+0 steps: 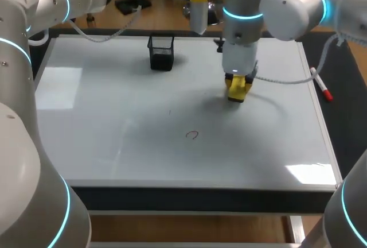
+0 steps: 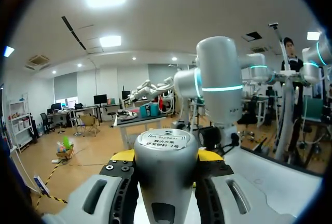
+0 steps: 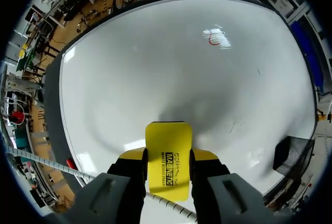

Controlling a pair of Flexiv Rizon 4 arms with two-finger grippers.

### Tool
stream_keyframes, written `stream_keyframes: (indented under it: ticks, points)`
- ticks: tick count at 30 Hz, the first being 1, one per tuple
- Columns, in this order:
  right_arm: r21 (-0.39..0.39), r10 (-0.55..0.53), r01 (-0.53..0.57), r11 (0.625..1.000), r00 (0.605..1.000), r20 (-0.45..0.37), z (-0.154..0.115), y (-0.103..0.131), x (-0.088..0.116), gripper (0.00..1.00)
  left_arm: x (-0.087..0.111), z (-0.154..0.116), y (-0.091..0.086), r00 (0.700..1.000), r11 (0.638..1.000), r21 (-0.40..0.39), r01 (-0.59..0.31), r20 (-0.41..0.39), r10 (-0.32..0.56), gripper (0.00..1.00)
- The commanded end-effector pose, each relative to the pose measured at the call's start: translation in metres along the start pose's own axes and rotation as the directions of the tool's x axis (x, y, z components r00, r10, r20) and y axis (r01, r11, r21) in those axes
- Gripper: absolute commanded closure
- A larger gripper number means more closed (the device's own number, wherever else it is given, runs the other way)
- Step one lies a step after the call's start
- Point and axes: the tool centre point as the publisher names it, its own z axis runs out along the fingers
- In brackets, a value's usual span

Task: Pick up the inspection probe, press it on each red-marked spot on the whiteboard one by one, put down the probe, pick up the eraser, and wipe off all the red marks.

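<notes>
My right gripper [image 3: 168, 154] grips the yellow eraser [image 3: 168, 169], one finger on each of its long sides and the fingers set narrow to its width. In the head view it hangs low over the whiteboard [image 1: 114, 121], right of the middle and toward the far edge (whether the eraser's face actually touches the board, I cannot tell from here). The one clear red mark [image 1: 192, 135], a small open loop, sits nearer the front edge, well apart from the eraser. The right wrist view shows the same mark far ahead of the fingers, with bare white board between.

My left gripper [image 2: 166, 156] is closed around the probe [image 2: 165, 182], a silver-grey cylinder standing upright between its fingers. In the head view this hand is held up past the far edge of the board, close beside my right arm.

A black mesh basket [image 1: 161, 51] stands on the far part of the board, left of the eraser and apart from it. A marker pen [image 1: 321, 85] with a red tip lies just beside the board's right edge, on the dark table [image 1: 347, 104].
</notes>
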Motion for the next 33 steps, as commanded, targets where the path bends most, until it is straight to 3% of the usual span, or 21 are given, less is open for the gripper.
stream_keyframes:
  ticks: [1, 10, 17, 33]
  points:
    - [0.009, 0.040, -0.040, 0.999, 0.999, 0.030, -0.007, -0.002, 0.038, 1.00, -0.006, -0.003, 0.002, 0.974, 1.000, 0.005, 0.002, -0.228, 0.000, 1.00]
    - [0.013, 0.185, -0.186, 0.982, 0.981, 0.059, -0.012, -0.009, 0.094, 1.00, -0.006, -0.003, 0.002, 0.974, 1.000, 0.005, 0.002, -0.228, 0.000, 1.00]
    - [0.004, 0.276, -0.277, 0.961, 0.960, 0.049, -0.013, -0.011, 0.123, 1.00, -0.006, -0.003, 0.002, 0.974, 1.000, 0.005, 0.002, -0.228, 0.000, 1.00]
    - [0.004, 0.276, -0.277, 0.961, 0.960, 0.049, -0.013, -0.011, 0.123, 1.00, -0.006, -0.003, 0.002, 0.974, 1.000, 0.005, 0.002, -0.228, 0.000, 1.00]
